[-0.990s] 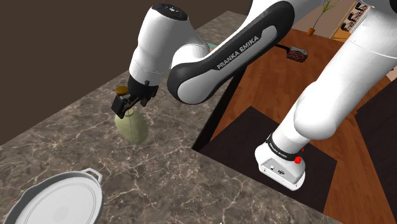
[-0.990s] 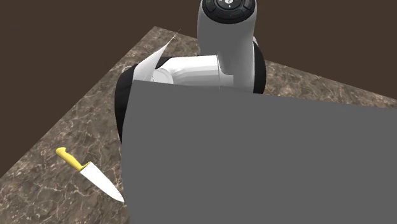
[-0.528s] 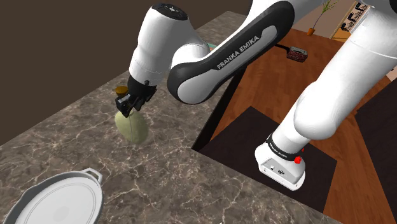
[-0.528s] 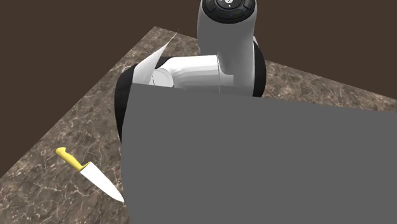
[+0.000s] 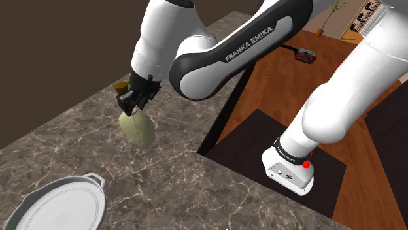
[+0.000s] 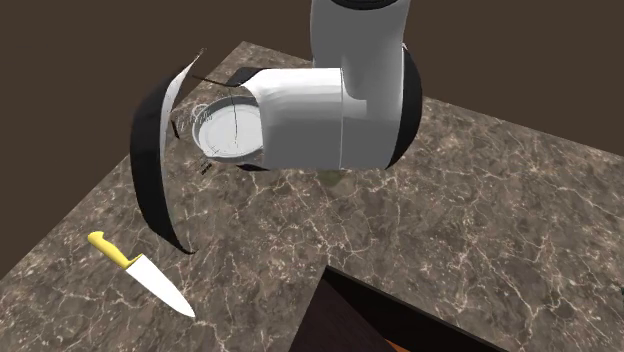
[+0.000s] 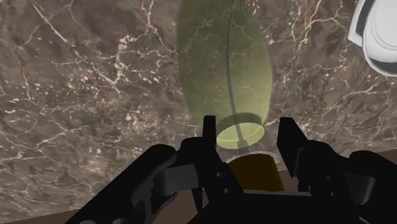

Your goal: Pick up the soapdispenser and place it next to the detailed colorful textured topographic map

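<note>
The soap dispenser [image 5: 138,129] is an olive-green, egg-shaped bottle with a brown pump top, on the dark marble counter [image 5: 72,153] near its far edge. My black gripper [image 5: 129,106] comes down on it from above and is shut on its top. In the wrist view the two fingers [image 7: 208,135] clasp the narrow neck and brown cap of the soap dispenser [image 7: 224,70], whose green body stretches away from the gripper [image 7: 248,132]. In the second exterior view my arm [image 6: 320,110] hides the bottle.
A white round pan [image 5: 55,209] with a handle lies at the counter's near corner; the pan [image 6: 226,128] also shows behind my arm. A yellow-handled knife [image 6: 140,273] lies near a counter edge. The counter drops off to a wooden floor [image 5: 288,85] beside my stand [image 5: 291,166].
The fingers have shut on the dispenser's top, and the hand has since risen a little. The grey slab that blocked the second exterior view is gone.
</note>
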`<state>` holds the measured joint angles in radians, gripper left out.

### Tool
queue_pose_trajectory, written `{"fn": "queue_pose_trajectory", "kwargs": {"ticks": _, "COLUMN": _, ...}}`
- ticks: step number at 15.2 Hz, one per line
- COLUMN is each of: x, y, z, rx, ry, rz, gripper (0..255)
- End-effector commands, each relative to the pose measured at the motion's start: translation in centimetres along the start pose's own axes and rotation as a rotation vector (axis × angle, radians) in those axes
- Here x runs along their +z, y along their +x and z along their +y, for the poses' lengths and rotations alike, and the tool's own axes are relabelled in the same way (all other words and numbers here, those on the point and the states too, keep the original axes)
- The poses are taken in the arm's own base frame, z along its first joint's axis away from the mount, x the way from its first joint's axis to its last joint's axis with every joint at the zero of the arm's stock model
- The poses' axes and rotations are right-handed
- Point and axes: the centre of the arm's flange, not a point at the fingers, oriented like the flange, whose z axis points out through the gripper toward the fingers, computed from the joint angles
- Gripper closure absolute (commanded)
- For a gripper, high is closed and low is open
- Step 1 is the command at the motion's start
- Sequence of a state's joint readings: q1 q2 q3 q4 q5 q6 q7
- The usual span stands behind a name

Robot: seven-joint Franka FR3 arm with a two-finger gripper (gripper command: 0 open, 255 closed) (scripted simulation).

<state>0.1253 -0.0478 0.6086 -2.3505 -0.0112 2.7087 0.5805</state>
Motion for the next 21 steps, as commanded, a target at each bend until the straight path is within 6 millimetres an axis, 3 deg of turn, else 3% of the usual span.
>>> {"fn": "queue_pose_trajectory", "kwargs": {"ticks": 1, "x": -1.0, "y": 0.3, "z": -0.2, "rx": 0.000, "ry": 0.000, "rz": 0.000, "gripper": 255}}
{"fn": "queue_pose_trajectory", "kwargs": {"ticks": 21, "x": -10.7, "y": 4.0, "z": -2.2, "rx": 0.000, "ry": 0.000, "rz": 0.000, "gripper": 255}}
